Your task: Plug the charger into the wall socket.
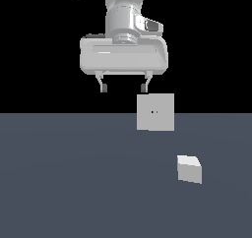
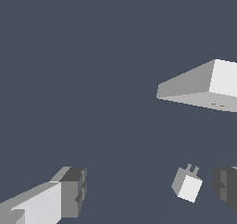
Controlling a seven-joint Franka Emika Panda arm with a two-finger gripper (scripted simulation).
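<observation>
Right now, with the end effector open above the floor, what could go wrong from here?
1. The charger lies apart from the end effector, toward the exterior view's right; a straight descent would likely miss it.
2. Its prongs are small; a skewed grasp could misalign them with the wall socket and its tiny holes.

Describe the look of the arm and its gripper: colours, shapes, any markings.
The arm is glossy white-grey and rounded, with a dark inset patch on the wrist. The gripper has a wide, rounded off-white body and two thin grey fingers ending in darker blocky pads. No cables or lettering show.
</observation>
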